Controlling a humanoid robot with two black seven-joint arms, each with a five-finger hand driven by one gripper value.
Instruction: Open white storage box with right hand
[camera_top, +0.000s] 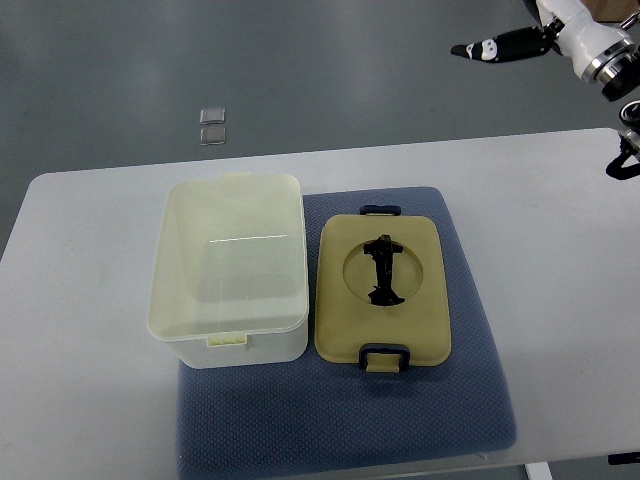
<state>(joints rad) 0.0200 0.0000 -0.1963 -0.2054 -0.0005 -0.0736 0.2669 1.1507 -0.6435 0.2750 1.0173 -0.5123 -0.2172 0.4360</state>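
since the white storage box (228, 270) already stands open on the blue mat (340, 420) with its lid (382, 290) lying beside it, the right hand (510, 44), fingers loosely extended and holding nothing, should only retreat clear.

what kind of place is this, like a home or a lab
Most likely a lab or robot test room, not a home. A bare white table stands on a plain grey floor, with a blue mat holding an opened white storage box and its lid; the right hand hovers beyond.
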